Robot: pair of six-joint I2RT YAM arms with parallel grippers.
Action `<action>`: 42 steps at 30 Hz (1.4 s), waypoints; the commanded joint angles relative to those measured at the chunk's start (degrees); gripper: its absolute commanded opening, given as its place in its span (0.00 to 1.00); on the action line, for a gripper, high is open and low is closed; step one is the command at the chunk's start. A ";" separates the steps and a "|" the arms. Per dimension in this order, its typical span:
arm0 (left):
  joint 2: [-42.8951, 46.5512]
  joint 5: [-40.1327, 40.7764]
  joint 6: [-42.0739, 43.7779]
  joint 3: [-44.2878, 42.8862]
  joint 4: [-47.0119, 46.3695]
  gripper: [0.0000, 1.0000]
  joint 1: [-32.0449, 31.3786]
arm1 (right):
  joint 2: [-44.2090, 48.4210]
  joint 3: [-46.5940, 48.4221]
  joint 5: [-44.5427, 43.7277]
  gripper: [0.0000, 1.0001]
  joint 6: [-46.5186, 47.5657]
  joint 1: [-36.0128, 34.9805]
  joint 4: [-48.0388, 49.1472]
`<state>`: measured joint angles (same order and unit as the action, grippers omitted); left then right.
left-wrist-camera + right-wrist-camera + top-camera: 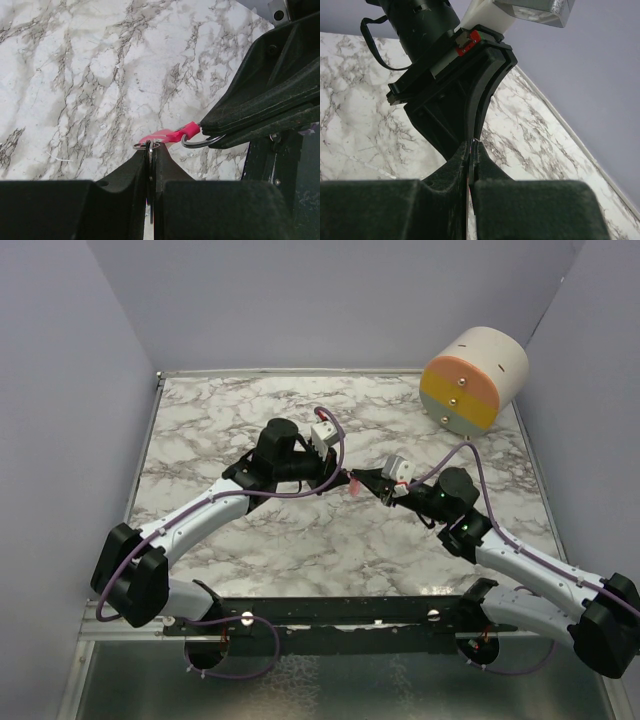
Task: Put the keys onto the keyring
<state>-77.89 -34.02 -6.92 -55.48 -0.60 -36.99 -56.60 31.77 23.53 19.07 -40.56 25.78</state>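
Above the middle of the marble table, my left gripper and right gripper meet tip to tip. Between them hangs the keyring, a pink-red strip. The right gripper is shut on the larger metal ring at one end of the strip. My left gripper is shut on the thin dark key, held edge-on. A small ring at the strip's other end sits around the key's tip. In the right wrist view, the right gripper shows a sliver of pink between its jaws.
A cream cylinder with an orange, yellow and grey-green face lies at the back right of the marble table. Grey walls close in the left, the back and the right. The arms' bases stand on the black rail at the near edge.
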 commanded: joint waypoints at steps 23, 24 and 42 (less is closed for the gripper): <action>7.35 -4.78 8.19 20.00 -35.80 0.00 -0.31 | 4.42 -6.99 -7.78 0.01 -7.29 -0.40 1.82; 7.39 -5.09 8.68 20.66 -37.00 0.00 -0.26 | 4.43 -7.20 -7.64 0.01 -7.37 -0.40 2.14; 5.24 -8.79 9.96 23.53 -44.81 0.00 -0.46 | 2.46 -7.60 -5.23 0.01 -7.39 -0.40 2.66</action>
<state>-72.27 -40.73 2.59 -32.80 -42.15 -37.23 -53.87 24.75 17.23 12.23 -40.56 26.33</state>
